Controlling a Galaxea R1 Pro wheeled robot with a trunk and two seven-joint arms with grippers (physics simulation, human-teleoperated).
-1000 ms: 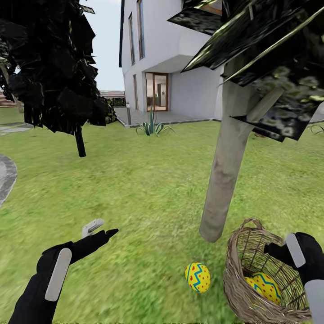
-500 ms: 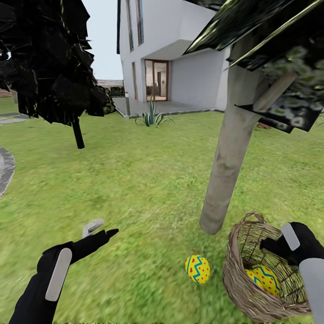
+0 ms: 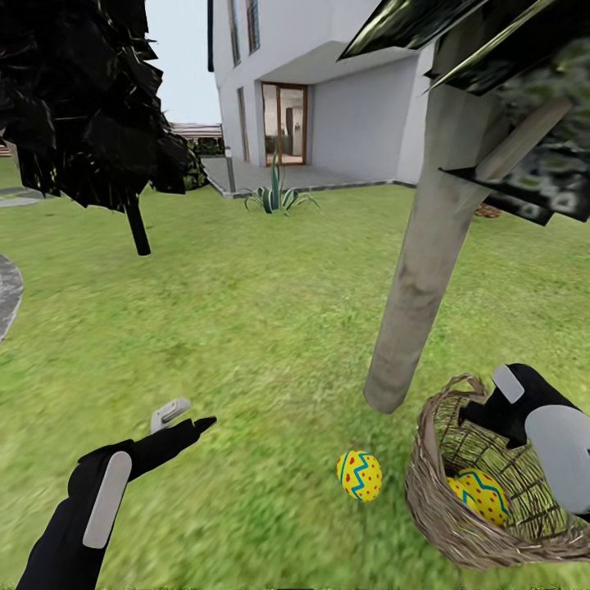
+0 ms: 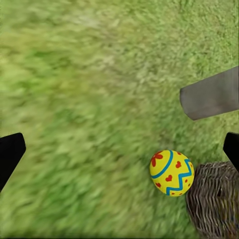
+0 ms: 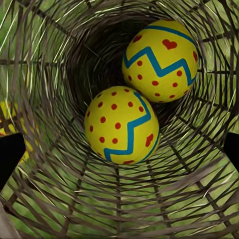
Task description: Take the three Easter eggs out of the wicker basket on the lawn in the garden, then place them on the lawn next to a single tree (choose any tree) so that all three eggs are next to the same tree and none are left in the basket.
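One Easter egg (image 3: 359, 475) on the lawn (image 3: 246, 328) in front of tree (image 3: 418, 270), left of wicker basket (image 3: 434, 508); two eggs (image 5: 122, 124) inside.

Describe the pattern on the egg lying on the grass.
Bright yellow with blue zigzag bands and red dots, some heart-shaped, on the egg; clearest in the left wrist view.

Count: 3 Easter eggs total. 2 inside the wicker basket (image 3: 447, 524): egg (image 5: 122, 125) and egg (image 5: 160, 59), touching. 1 egg (image 3: 359, 475) out on the lawn (image 3: 246, 328), just beside the basket. 1 basket. 1 pale-trunk tree (image 3: 422, 262), 1 near-black tree (image 3: 135, 225) across the lawn on the left.
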